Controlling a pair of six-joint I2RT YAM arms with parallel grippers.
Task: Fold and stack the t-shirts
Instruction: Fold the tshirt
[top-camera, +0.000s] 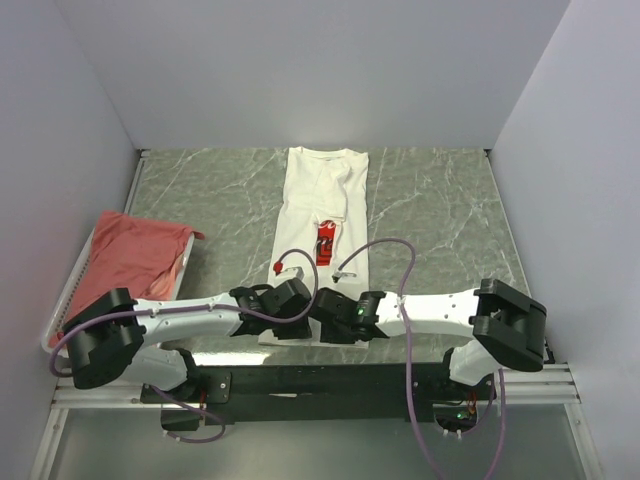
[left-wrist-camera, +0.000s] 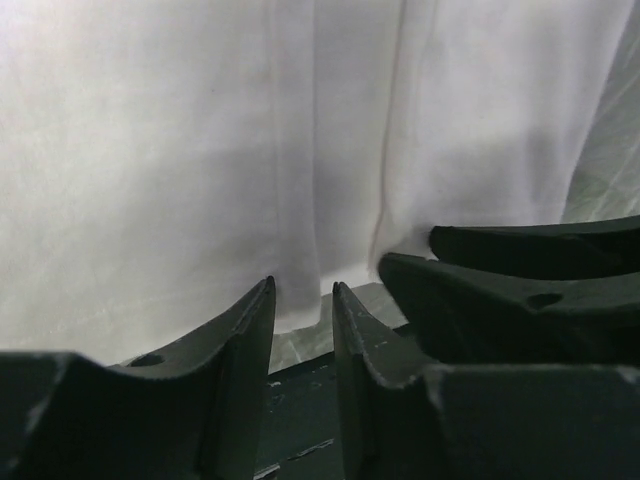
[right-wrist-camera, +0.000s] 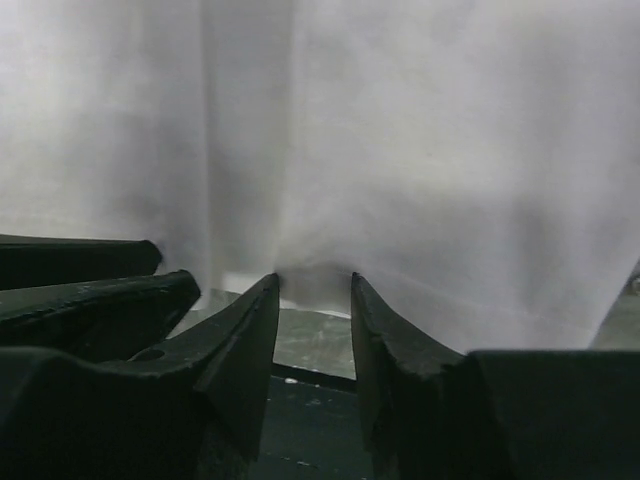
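White t-shirt (top-camera: 322, 200) lies flat at the middle of the desk (top-camera: 440, 210). It is narrowed to a long strip running away from the arms, collar at the far end, with a sliver of red print (top-camera: 325, 243) showing near the centre line. Salmon-pink t-shirts (top-camera: 130, 255) are heaped in the white wire basket (top-camera: 68, 295) at the left, unfolded.

Left gripper (left-wrist-camera: 303, 290) and right gripper (right-wrist-camera: 312, 282) sit side by side at the near hem. Each has its jaws a narrow gap apart, not pressed together. At the right a small pucker of cloth sits between the tips; at the left the hem edge lies just at the tips.

Step judged: taking the near hem to fold the strip toward the collar.

Risks noted:
- The two grips are close together, so the outer hem corners may sag and skew the fold.
- A shallow bite may catch only the top layer, so the layers separate on lifting.
- Uneven travel of the arms would twist the strip.
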